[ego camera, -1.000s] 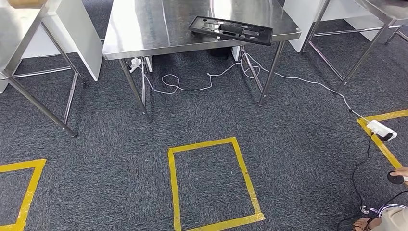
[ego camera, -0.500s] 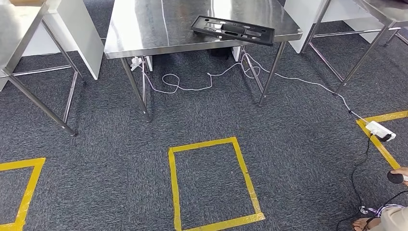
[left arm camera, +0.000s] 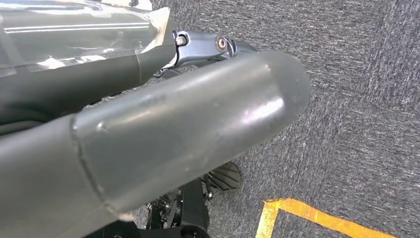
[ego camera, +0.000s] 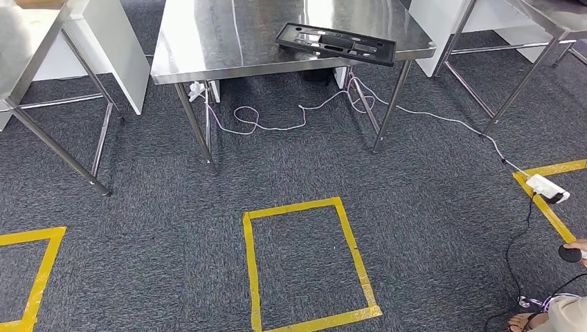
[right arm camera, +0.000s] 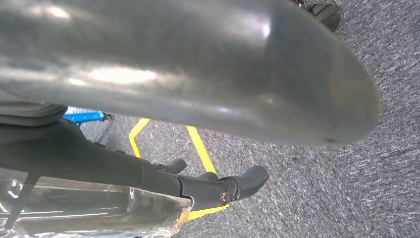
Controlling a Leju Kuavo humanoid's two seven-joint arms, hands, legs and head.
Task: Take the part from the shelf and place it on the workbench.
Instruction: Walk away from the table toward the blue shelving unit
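Note:
A flat black part (ego camera: 336, 43) with several cut-outs lies near the right front corner of the steel workbench (ego camera: 221, 41) ahead of me. Its near end reaches the table edge. My left hand (left arm camera: 198, 114) hangs over the grey carpet beside a strip of yellow tape, its thick thumb and dark fingers (left arm camera: 208, 47) stretched out with nothing in them. My right hand (right arm camera: 198, 74) also hangs over the carpet, its fingers (right arm camera: 247, 178) apart and holding nothing.
Steel tables stand at the left (ego camera: 28, 41) and right (ego camera: 547, 14). A white cable (ego camera: 277, 117) loops under the workbench to a power strip (ego camera: 548, 187). A yellow tape rectangle (ego camera: 308, 263) marks the carpet. A person's foot (ego camera: 519, 321) shows at the bottom right.
The whole picture has shifted very slightly, so the camera moved a little. The black part stays where it lay on the workbench.

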